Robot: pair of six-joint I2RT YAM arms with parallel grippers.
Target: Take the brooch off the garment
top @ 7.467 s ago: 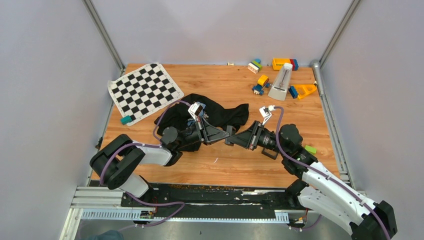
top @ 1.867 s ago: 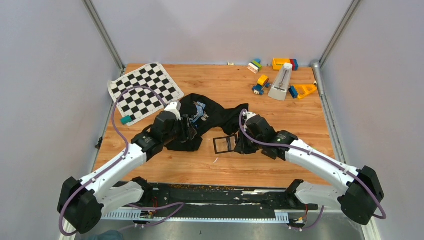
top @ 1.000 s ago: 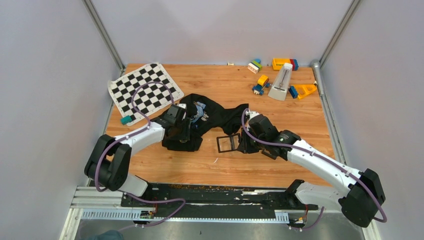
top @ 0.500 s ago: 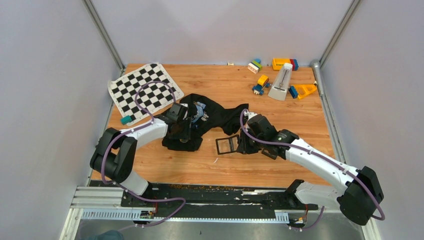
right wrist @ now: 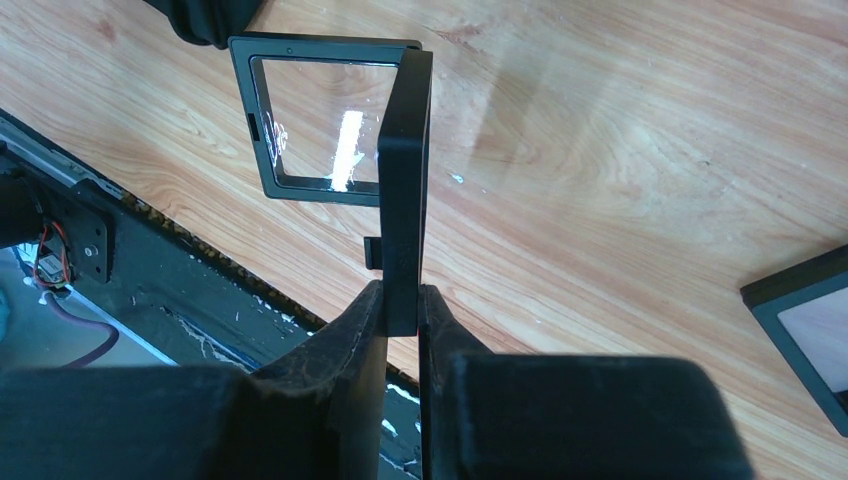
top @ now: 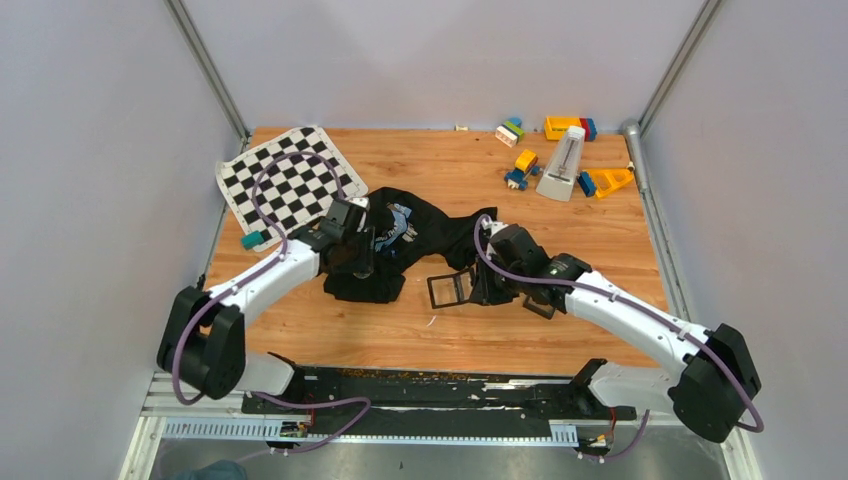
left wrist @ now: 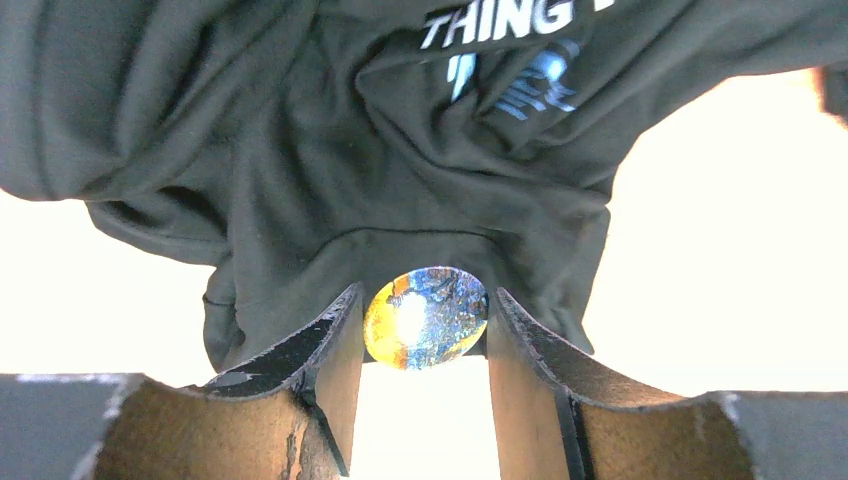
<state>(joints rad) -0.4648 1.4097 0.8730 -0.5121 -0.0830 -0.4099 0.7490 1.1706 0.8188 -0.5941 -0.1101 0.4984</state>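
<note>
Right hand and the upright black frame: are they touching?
Touching. The right wrist view shows the right hand pinching the black frame at its lower edge between both fingers, with no gap on either side.

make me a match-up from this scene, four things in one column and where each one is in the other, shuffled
Things
1. small round brooch
2. black square frame
3. black-and-white chequered mat
4. black printed T-shirt

Places
A. flat at the far left corner of the wooden table
B. clamped edge-on in the right gripper
C. crumpled in the middle of the table
D. pinched in the left gripper

Pairs: 1-D, 2-B, 3-A, 4-C
</note>
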